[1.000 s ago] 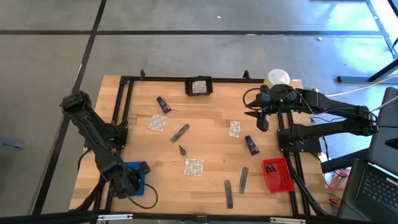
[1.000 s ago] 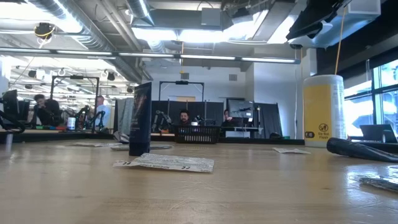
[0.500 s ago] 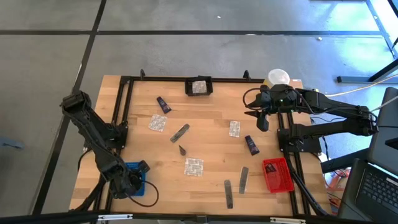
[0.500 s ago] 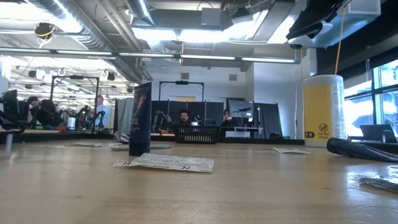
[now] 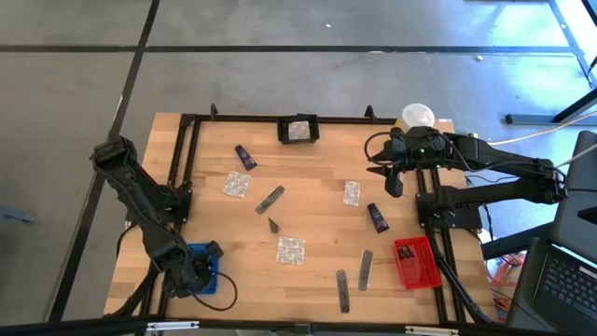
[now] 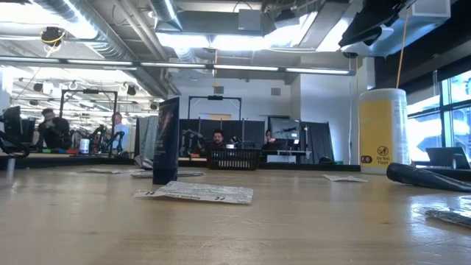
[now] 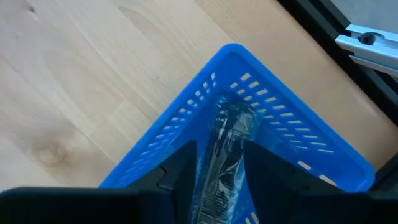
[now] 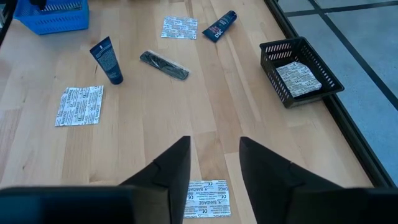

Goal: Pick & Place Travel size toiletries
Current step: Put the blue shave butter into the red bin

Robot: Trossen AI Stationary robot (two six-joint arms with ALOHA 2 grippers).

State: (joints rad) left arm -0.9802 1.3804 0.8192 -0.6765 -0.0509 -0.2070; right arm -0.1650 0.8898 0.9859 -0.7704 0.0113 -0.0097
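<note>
Across wooden table (image 5: 308, 224), scattered sachets (image 5: 291, 250), workshop behind

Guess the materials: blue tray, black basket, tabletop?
Blue tray: looks like moulded plastic, glossy, with slotted walls. Black basket: probably plastic too, though coated wire isn't ruled out; open lattice sides, matte. Tabletop: pale wood, visible grain and plank seams, smooth satin finish. The item in the blue tray is a shiny crinkled wrapper, likely foil or film.

From my remote seat I see the pale wooden surface (image 5: 308, 224) standing on a grey concrete floor (image 5: 280, 75). Beyond it, bright ceiling strip lights (image 6: 221, 40), exposed silver ducts (image 6: 110, 29) and a right-hand window (image 6: 452, 110).
</note>
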